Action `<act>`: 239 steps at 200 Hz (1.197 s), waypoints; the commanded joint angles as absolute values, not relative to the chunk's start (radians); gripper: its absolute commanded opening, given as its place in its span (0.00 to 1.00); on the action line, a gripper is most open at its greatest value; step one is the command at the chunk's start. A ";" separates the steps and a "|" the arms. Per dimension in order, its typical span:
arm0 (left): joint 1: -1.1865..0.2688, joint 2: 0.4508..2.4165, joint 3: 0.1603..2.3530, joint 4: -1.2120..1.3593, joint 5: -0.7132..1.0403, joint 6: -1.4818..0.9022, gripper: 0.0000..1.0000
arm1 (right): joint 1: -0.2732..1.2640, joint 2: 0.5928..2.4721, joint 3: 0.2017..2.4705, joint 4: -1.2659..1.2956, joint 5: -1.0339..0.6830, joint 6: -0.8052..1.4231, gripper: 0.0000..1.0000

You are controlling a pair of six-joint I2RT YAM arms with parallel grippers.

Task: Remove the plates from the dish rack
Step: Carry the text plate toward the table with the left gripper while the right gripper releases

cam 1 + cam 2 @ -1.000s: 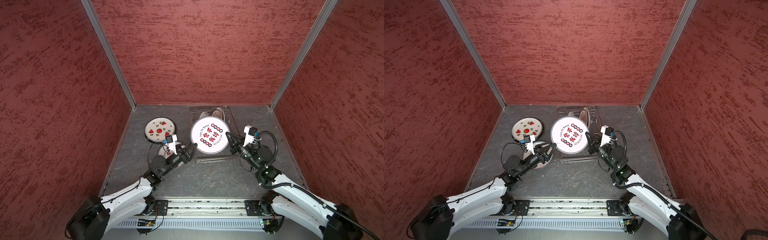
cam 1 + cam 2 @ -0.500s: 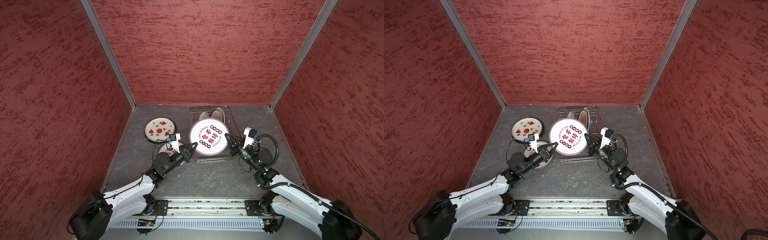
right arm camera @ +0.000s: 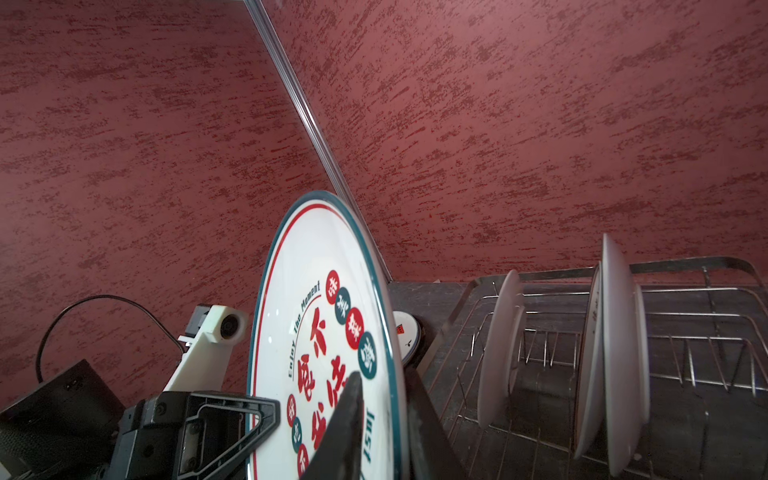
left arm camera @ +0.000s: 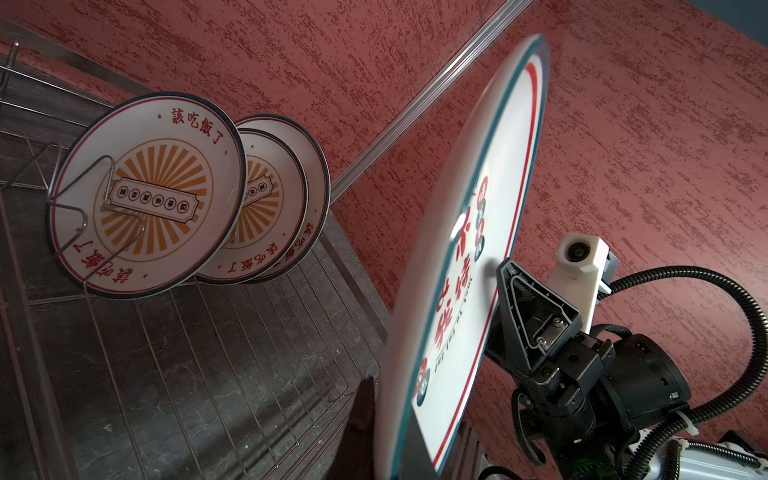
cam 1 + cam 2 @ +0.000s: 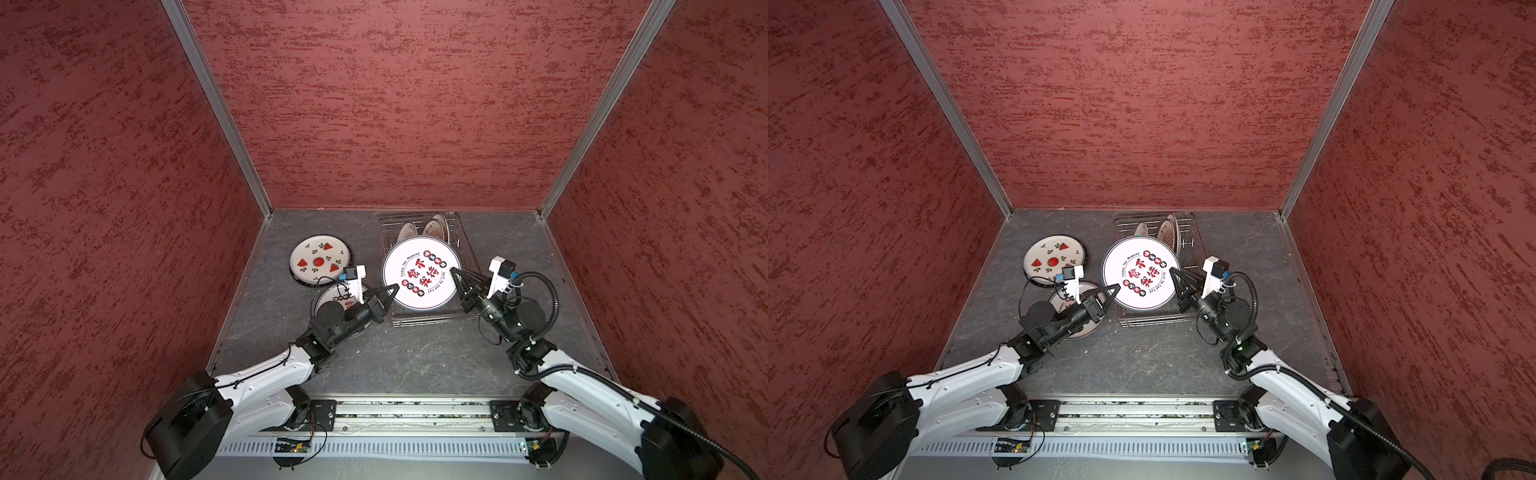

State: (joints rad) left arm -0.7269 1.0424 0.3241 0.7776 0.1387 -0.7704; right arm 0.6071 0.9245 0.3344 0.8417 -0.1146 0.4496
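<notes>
The large plate (image 5: 419, 274), white with a teal rim and red and teal characters, hangs tilted in the air over the near half of the dish rack (image 5: 432, 321). In both top views its printed face is turned up toward the cameras. The left claw (image 5: 393, 286) is clamped tight on the plate's left rim. From the right wrist camera, one of its fingers (image 3: 232, 415) lies against the printed face. The right claw (image 5: 454, 271) meets the opposite rim, with one finger (image 3: 348, 419) in front of the face and its partner behind the plate. Its jaws straddle the edge (whether they press on it or stand a little slack, I cannot tell).

The dish rack sits against the far edge of the worktop (image 5: 415, 361), a little right of the middle. At the rack's far end, three sunburst plates (image 4: 149, 195) stand on edge among the wire prongs (each leaning, one behind another), well apart from the plate in the air.

The watermelon plate (image 5: 318, 261) lies flat on the worktop to the left of the rack, toward the far left corner. Just beside it on the nearer side lies another flat plate (image 5: 326, 295) with small red and dark marks, largely hidden under the left arm's wrist, so its full print cannot be read. The near part of the worktop, between the two arms, shows only its grey marbled surface.
</notes>
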 commanded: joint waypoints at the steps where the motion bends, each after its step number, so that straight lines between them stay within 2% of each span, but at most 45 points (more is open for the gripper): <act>1: -0.732 1.036 0.329 0.838 0.127 -0.794 0.00 | 0.614 0.942 0.345 0.912 -0.166 0.435 0.33; 18: -0.732 1.031 0.316 0.863 0.109 -0.806 0.00 | 0.614 0.965 0.358 0.905 -0.192 0.428 0.47; 35: -0.728 1.024 0.312 0.870 0.099 -0.815 0.00 | 0.614 0.990 0.378 0.879 -0.210 0.428 0.79; 52: -0.729 1.009 0.306 0.870 0.089 -0.815 0.00 | 0.614 1.020 0.419 0.818 -0.215 0.431 0.98; 144: -0.650 0.830 0.248 0.706 -0.012 -0.847 0.00 | 0.618 1.146 0.502 0.811 -0.273 0.449 0.99; 205: -0.508 0.655 0.229 0.469 0.006 -0.955 0.00 | 0.712 1.215 0.604 0.673 -0.151 0.343 0.99; 239: -0.469 0.535 0.226 0.268 -0.083 -1.004 0.00 | 0.764 1.273 0.668 0.620 -0.106 0.280 0.99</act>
State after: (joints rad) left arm -0.4911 0.6102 0.2256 0.3931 -0.0196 -0.9482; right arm 0.7334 1.2400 0.6170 0.6724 -0.1722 0.3508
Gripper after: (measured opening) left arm 0.089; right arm 0.986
